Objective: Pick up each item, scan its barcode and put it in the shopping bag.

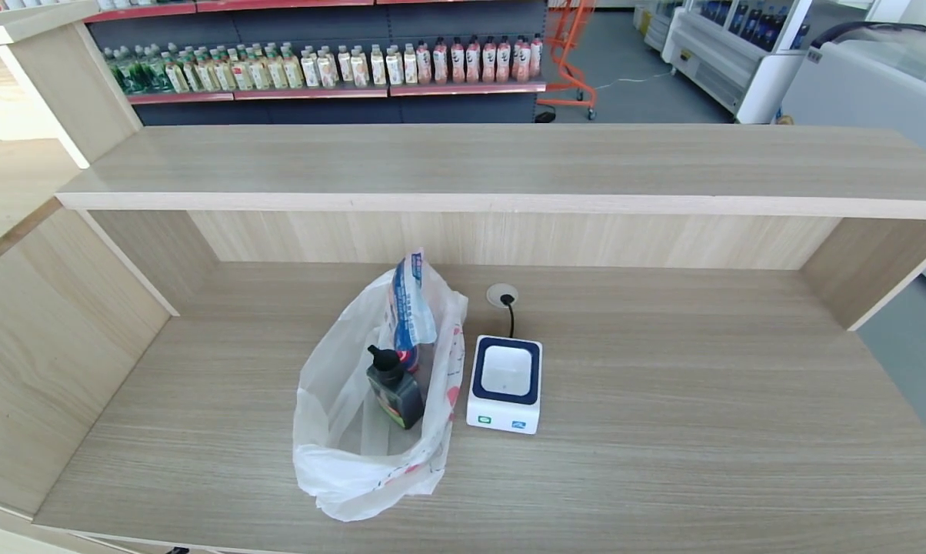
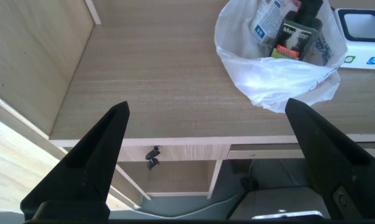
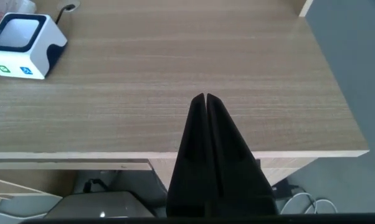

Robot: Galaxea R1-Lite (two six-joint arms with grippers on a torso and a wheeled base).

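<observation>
A white plastic shopping bag (image 1: pixel 371 431) stands open on the wooden counter (image 1: pixel 663 431), left of centre. Inside it sit a dark bottle with a black cap (image 1: pixel 394 388) and a blue and white packet (image 1: pixel 409 308). Just right of the bag is the white barcode scanner (image 1: pixel 505 382) with a dark-rimmed window, its cable running to a hole in the counter. My left gripper (image 2: pixel 206 115) hangs open over the counter's front edge, short of the bag (image 2: pixel 281 74), the bottle (image 2: pixel 296 34) and the packet (image 2: pixel 265 18). My right gripper (image 3: pixel 205 98) is shut with nothing in it, above the counter right of the scanner (image 3: pixel 22 46).
A raised wooden ledge (image 1: pixel 509 169) runs along the back of the counter, with side walls at both ends. A cable grommet (image 1: pixel 501 294) sits behind the scanner. Store shelves of bottles (image 1: pixel 317 65) and freezers stand far behind.
</observation>
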